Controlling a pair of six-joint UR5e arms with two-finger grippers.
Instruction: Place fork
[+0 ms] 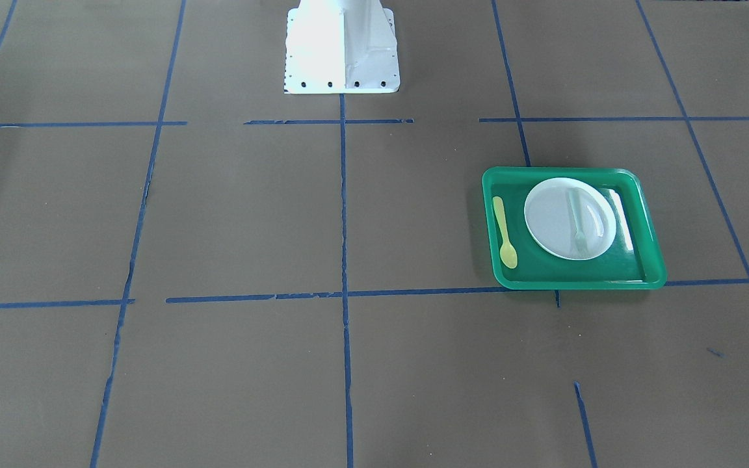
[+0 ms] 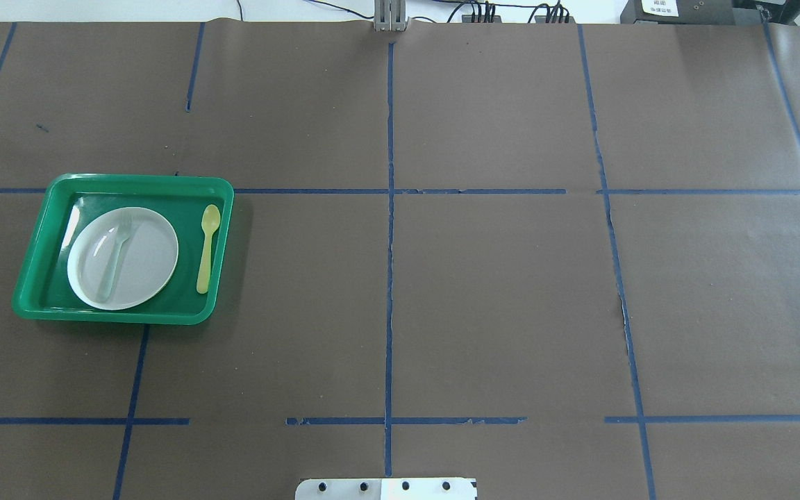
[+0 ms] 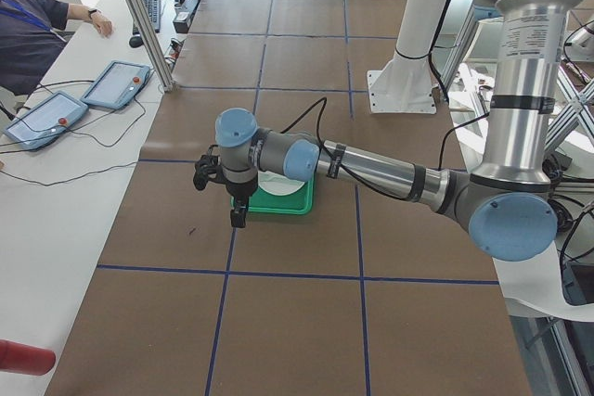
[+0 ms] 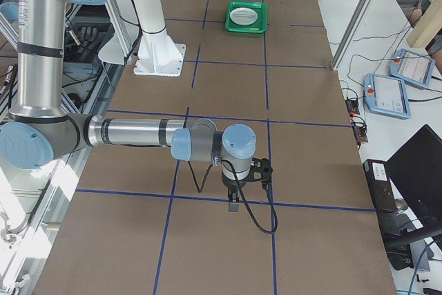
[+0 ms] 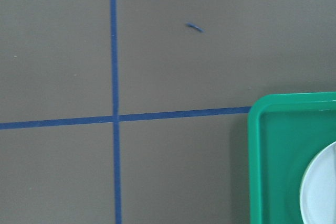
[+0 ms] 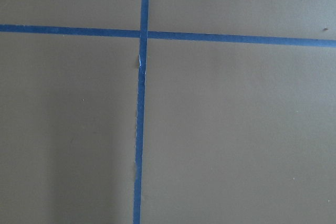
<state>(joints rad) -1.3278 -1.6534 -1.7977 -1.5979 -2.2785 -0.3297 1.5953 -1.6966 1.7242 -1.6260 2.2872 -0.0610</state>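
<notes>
The pale translucent fork (image 1: 579,224) lies lengthwise on a white plate (image 1: 547,214) inside a green tray (image 1: 569,283). From overhead the fork (image 2: 115,260) rests on the plate (image 2: 150,257) in the tray (image 2: 115,317), tines pointing away from the robot. My left gripper (image 3: 239,215) hangs above the table just beyond the tray's outer end, nothing visibly held; it is open. My right gripper (image 4: 233,202) hangs far from the tray at the table's other end; it is open too.
A yellow spoon (image 2: 207,246) lies in the tray beside the plate, on the side toward the table's middle. The left wrist view shows the tray's corner (image 5: 283,156) and plate edge (image 5: 320,192). The white robot base (image 1: 342,49) stands at the middle. Blue tape lines cross the brown table.
</notes>
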